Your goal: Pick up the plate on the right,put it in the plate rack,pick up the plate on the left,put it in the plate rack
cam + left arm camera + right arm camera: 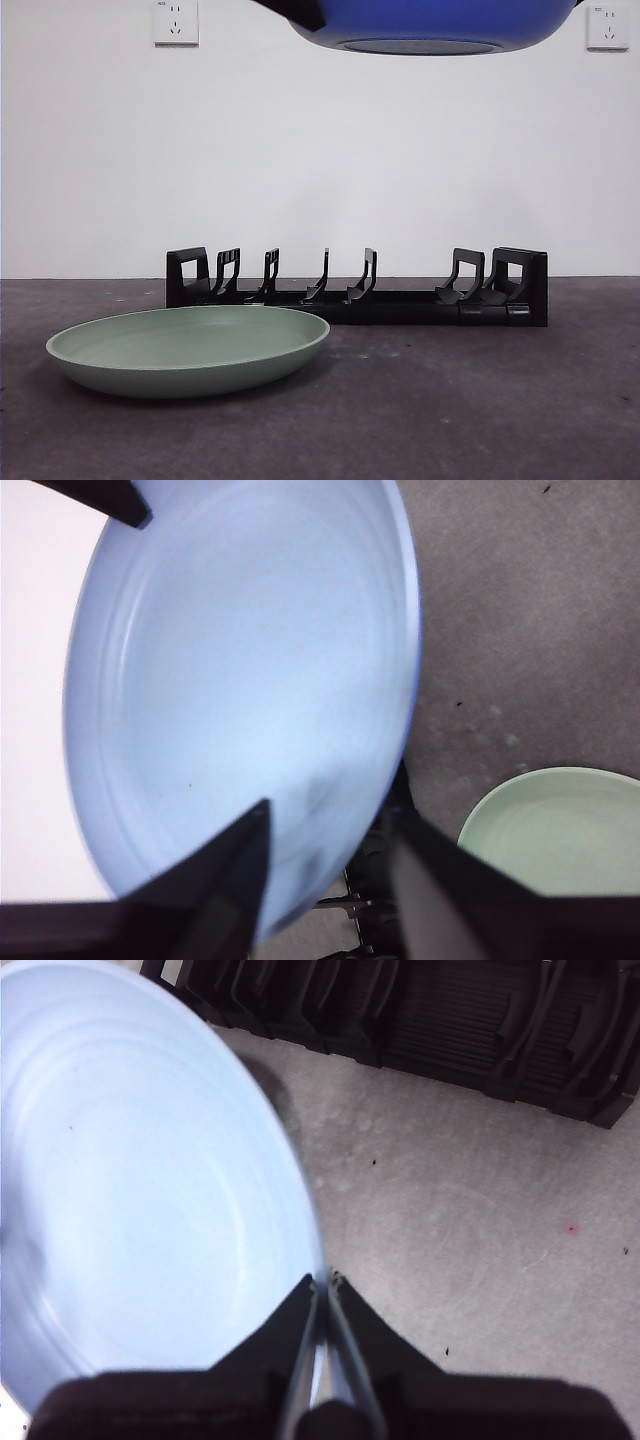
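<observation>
Roughly a quarter done, by the look of it: one plate lifted, neither yet racked.

On the left, a green plate [190, 350] lying flat on the table [480, 400], untouched, nothing in it. Still to be picked up and slotted.

Behind and to its right, the black plate rack [400, 300], standing on the table close to the green plate's far rim. Holding no plate between any pair of prongs.

High above the rack's right half, a blue plate [430, 22], well clear of the prongs, level in the front view and carrying nothing. Pinched at the rim by the right gripper [325, 1295], jaws closed almost to touching with only the thin edge between them. Flanked too by the left gripper [330, 815], jaws spread wide on either side of the plate's rim; probably not clamped, though hard to judge from so close.

Left to do: lowering the blue plate upright into a slot, then the same for the green one.
</observation>
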`<state>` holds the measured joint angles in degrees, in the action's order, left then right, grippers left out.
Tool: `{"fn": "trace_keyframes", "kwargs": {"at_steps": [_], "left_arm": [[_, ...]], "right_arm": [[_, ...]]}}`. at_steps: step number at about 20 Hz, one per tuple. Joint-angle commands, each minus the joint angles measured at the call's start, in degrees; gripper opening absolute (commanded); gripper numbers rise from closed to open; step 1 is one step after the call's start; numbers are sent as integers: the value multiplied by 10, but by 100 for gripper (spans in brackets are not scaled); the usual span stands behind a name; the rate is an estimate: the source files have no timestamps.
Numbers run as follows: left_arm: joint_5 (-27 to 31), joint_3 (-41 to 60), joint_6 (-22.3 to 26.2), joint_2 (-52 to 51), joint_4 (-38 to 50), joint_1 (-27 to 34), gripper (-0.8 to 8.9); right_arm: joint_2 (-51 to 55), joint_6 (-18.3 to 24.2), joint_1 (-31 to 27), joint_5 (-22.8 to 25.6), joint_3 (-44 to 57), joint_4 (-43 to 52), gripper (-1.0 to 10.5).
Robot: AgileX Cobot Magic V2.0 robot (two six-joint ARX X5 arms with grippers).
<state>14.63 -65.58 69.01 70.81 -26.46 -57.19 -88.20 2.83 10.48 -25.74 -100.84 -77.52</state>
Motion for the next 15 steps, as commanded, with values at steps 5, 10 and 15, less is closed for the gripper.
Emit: {"fn": "trace_keyframes", "kwargs": {"at_steps": [5, 10, 15], "left_arm": [[-1, -1, 2, 2, 0, -19, -8], [7, -1, 2, 2, -16, -23, -8], [20, -1, -7, 1, -19, -29, -8]], "right_arm": [[0, -2, 1, -7, -3, -9, -13], [0, -2, 1, -8, -3, -9, -11], [0, -7, 1, -20, -3, 12, 238]]}}
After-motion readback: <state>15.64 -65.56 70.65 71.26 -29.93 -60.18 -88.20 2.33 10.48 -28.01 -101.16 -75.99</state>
